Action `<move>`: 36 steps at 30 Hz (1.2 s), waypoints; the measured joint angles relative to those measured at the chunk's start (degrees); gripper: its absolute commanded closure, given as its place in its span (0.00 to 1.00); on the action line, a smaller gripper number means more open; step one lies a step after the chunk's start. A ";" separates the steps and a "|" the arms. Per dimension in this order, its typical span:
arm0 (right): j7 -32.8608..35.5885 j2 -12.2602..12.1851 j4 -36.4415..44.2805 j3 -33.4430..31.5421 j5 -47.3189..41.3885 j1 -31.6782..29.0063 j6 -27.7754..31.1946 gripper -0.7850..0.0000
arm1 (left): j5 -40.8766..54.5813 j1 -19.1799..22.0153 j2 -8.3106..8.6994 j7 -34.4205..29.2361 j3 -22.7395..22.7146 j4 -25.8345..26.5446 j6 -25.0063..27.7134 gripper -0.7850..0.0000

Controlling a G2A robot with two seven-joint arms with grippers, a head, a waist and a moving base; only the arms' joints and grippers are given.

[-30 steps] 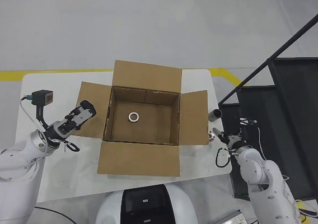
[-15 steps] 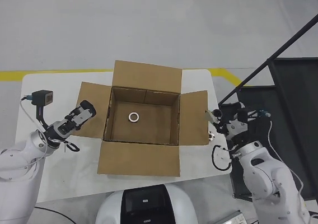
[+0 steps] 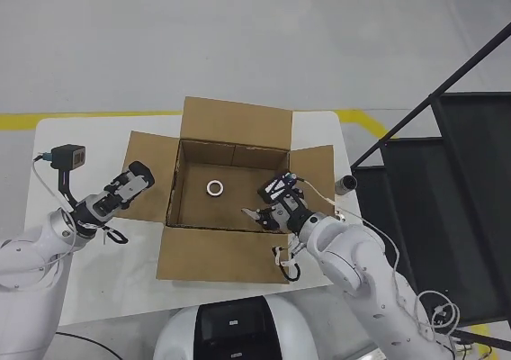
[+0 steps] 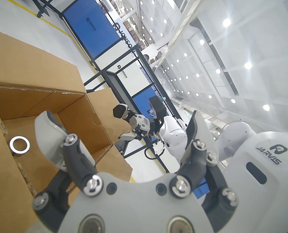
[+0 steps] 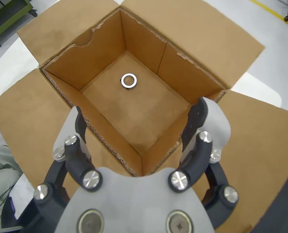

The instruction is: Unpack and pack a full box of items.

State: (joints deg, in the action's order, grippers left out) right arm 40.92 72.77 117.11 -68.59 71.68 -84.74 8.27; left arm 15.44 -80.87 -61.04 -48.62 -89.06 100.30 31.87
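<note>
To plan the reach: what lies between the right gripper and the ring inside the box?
Only the bare floor of the box: the right wrist view shows plain cardboard from the open right gripper to the ring.

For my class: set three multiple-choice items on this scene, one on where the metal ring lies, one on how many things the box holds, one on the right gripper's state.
1. The metal ring lies: A) on the floor of the cardboard box; B) on a flap; C) on the table.
2. Things inside the box: A) none; B) one; C) three.
3. The right gripper is: A) shut on the ring; B) open and empty; C) shut and empty.
Key: 1A, flat on the box floor; 2B, only the ring; 3B, fingers apart, nothing between.
</note>
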 measured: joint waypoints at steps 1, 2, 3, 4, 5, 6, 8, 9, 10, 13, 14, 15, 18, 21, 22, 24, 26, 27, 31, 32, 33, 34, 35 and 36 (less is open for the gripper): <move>0.68 0.18 -0.89 0.71 -0.77 1.35 -0.43 0.00 | 0.00 0.00 0.00 0.00 0.00 0.00 0.00 0.00; 1.10 0.32 -1.68 1.22 -1.67 2.65 -0.63 0.00 | 0.00 0.00 0.00 0.00 0.00 0.00 0.00 0.00; 1.70 0.43 -2.64 1.82 -2.57 4.09 -0.35 0.00 | 0.00 0.00 0.00 0.00 0.00 0.00 0.00 0.00; 2.03 0.47 -3.05 2.06 -2.96 4.70 -0.06 0.00 | 0.00 0.00 0.00 0.00 0.00 0.00 0.00 0.00; 2.15 0.47 -3.19 2.14 -3.07 4.89 0.08 0.00 | 0.00 0.00 0.00 0.00 0.00 0.00 0.00 0.00; 2.16 0.47 -3.19 2.14 -3.06 4.87 0.13 0.00 | 0.00 0.00 0.00 0.00 0.00 0.00 0.00 0.00; 2.12 0.46 -3.14 2.10 -2.99 4.79 0.12 0.00 | 0.00 0.00 0.00 0.00 0.00 0.00 0.00 0.00; 2.11 0.46 -3.12 2.10 -2.98 4.77 0.11 0.00 | 0.00 0.00 0.00 0.00 0.00 0.00 0.00 0.00; 2.10 0.46 -3.12 2.10 -2.98 4.77 0.10 0.00 | 0.00 0.00 0.00 0.00 0.00 0.00 0.00 0.00; 2.10 0.46 -3.12 2.10 -2.97 4.77 0.10 0.00 | 0.00 0.00 0.00 0.00 0.00 0.00 0.00 0.00; 2.10 0.46 -3.12 2.10 -2.97 4.77 0.10 0.00 | 0.00 0.00 0.00 0.00 0.00 0.00 0.00 0.00; 2.10 0.46 -3.12 2.10 -2.97 4.77 0.10 0.00 | 0.00 0.00 0.00 0.00 0.00 0.00 0.00 0.00; 2.10 0.46 -3.12 2.10 -2.97 4.78 0.10 0.00 | 0.00 0.00 0.00 0.00 0.00 0.00 0.00 0.00; 2.10 0.46 -3.12 2.10 -2.97 4.78 0.10 0.00 | 0.00 0.00 0.00 0.00 0.00 0.00 0.00 0.00; 2.10 0.46 -3.12 2.10 -2.97 4.78 0.10 0.00 | 0.00 0.00 0.00 0.00 0.00 0.00 0.00 0.00; 2.10 0.46 -3.12 2.10 -2.97 4.78 0.10 0.00 | 0.00 0.00 0.00 0.00 0.00 0.00 0.00 0.00; 2.10 0.46 -3.12 2.10 -2.97 4.78 0.10 0.00 | 0.00 0.00 0.00 0.00 0.00 0.00 0.00 0.00; 2.10 0.46 -3.12 2.10 -2.97 4.78 0.10 0.00 | 0.00 0.00 0.00 0.00 0.00 0.00 0.00 0.00; 2.10 0.46 -3.12 2.10 -2.97 4.78 0.10 0.00 | 0.00 0.00 0.00 0.00 0.00 0.00 0.00 0.00; 2.12 0.46 -3.16 2.15 -3.01 4.80 0.14 0.00 | 0.00 0.00 0.00 0.00 0.00 0.00 0.00 0.00; 2.35 0.52 -3.48 2.75 -3.45 5.32 0.88 0.00 | 0.00 0.00 0.00 0.00 0.00 0.00 0.00 0.00; 2.81 0.63 -4.00 3.56 -4.01 6.43 2.00 0.00 | 0.00 0.00 0.00 0.00 0.00 0.00 0.00 0.00; 3.61 0.79 -4.83 4.51 -4.55 8.06 3.18 0.00 | 0.00 0.00 0.00 0.00 0.00 0.00 0.00 0.00; 5.17 1.07 -6.32 6.03 -5.03 10.89 4.52 0.00 | 0.00 0.00 0.00 0.00 0.00 0.00 0.00 0.00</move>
State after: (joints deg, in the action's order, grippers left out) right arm 46.09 73.85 110.78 -62.57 66.66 -73.85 12.79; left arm 15.44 -80.87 -61.04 -48.62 -89.06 100.30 31.87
